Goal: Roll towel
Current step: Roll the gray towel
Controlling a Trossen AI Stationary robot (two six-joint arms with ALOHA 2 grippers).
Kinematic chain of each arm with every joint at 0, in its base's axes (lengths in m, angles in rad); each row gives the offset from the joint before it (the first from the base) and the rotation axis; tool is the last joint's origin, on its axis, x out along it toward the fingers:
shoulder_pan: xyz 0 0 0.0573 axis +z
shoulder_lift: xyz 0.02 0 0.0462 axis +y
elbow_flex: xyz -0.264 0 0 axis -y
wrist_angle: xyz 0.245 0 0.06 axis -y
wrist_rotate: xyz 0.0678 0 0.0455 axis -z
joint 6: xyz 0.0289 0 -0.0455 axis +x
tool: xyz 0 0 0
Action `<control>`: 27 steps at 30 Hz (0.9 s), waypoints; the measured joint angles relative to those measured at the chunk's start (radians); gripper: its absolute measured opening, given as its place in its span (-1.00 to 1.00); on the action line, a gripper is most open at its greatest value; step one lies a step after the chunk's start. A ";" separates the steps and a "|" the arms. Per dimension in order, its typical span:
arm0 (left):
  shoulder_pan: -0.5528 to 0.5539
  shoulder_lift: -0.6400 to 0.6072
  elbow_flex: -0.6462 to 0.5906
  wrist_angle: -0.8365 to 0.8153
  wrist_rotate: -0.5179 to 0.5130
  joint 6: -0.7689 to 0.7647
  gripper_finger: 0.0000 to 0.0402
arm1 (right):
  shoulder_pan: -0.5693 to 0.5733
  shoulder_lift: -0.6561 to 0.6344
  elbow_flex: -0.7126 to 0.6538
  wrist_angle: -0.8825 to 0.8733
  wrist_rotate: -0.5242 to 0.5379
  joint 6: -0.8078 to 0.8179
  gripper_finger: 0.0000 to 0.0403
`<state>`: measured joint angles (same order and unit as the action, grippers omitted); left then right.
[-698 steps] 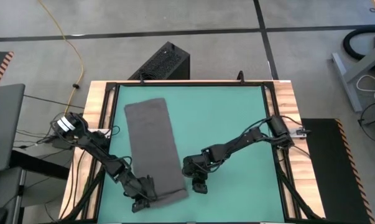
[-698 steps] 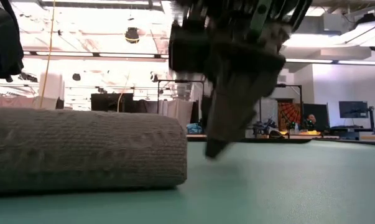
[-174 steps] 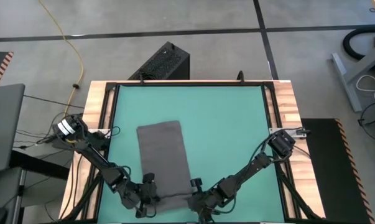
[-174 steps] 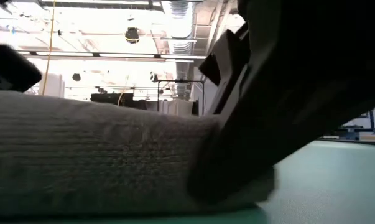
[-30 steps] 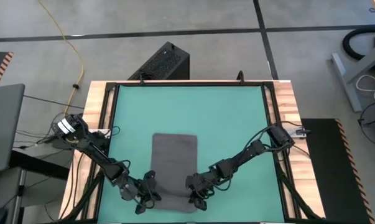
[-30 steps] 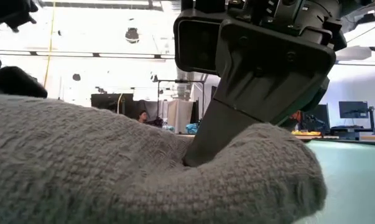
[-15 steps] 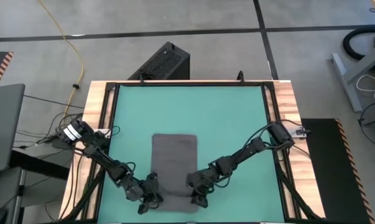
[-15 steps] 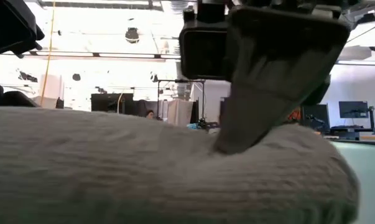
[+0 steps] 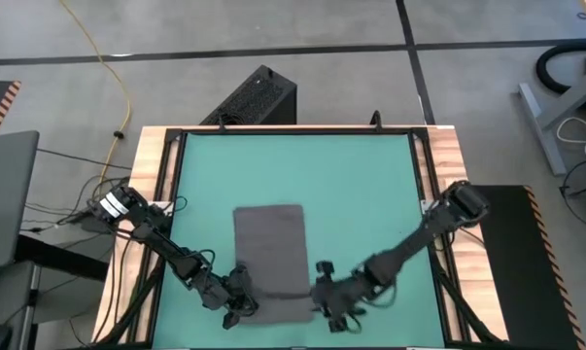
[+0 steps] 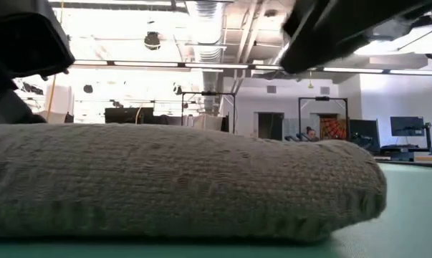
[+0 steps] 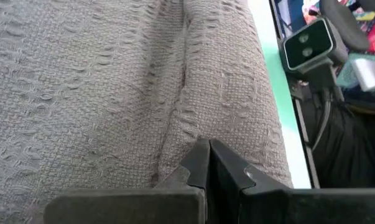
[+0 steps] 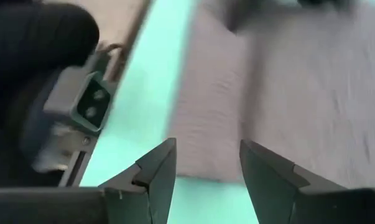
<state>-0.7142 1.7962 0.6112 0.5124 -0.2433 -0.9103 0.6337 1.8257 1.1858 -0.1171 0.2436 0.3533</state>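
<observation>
Green mat (image 9: 351, 185) — towel (image 9: 271, 255) between claws

My table (image 9: 370, 175): teal-green mat on top, black rail round it, light wood strips along left & right sides. Only one thing lies on the mat, the towel (image 9: 271, 255), dark grey, on the near half, a bit left of centre. Its far part lies flat, w/ edges roughly square to the mat. Its near end is bunched into a thick roll (image 10: 180, 183) running across, close to the near edge of the mat. Seen from low down, the roll sits directly on the green surface w/ bare mat showing to one side.
</observation>
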 joint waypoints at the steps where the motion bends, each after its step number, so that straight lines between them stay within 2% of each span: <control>1: 0.007 -0.001 0.000 -0.002 0.011 -0.014 -1.00 | 0.026 0.013 0.000 0.030 0.042 -0.062 0.01; 5: 0.027 -0.002 0.000 -0.006 0.056 -0.053 -1.00 | 0.104 0.073 0.000 0.122 0.166 -0.295 0.01; 7: 0.032 -0.002 0.000 -0.007 0.065 -0.069 -1.00 | 0.127 0.101 0.000 0.139 0.255 -0.355 0.01; 9: 0.033 -0.001 -0.001 -0.008 0.067 -0.077 -1.00 | 0.139 0.132 0.000 0.165 0.301 -0.400 0.01; 15: 0.032 0.000 -0.001 -0.008 0.074 -0.079 -1.00 | 0.134 0.221 0.000 0.236 0.307 -0.467 0.01; 23: 0.032 0.001 -0.002 -0.005 0.081 -0.055 -1.00 | 0.098 0.271 0.004 0.248 0.308 -0.459 0.00; 25: 0.032 -0.015 -0.004 -0.008 0.101 -0.018 -1.00 | 0.089 0.272 0.004 0.241 0.307 -0.440 -0.05; 27: 0.029 -0.039 -0.004 -0.017 0.130 0.006 -1.00 | 0.078 0.273 0.004 0.234 0.289 -0.404 -0.20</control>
<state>-0.6850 1.7573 0.6068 0.4951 -0.1130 -0.9042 0.7112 2.0983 1.1900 0.1174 0.5323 -0.0505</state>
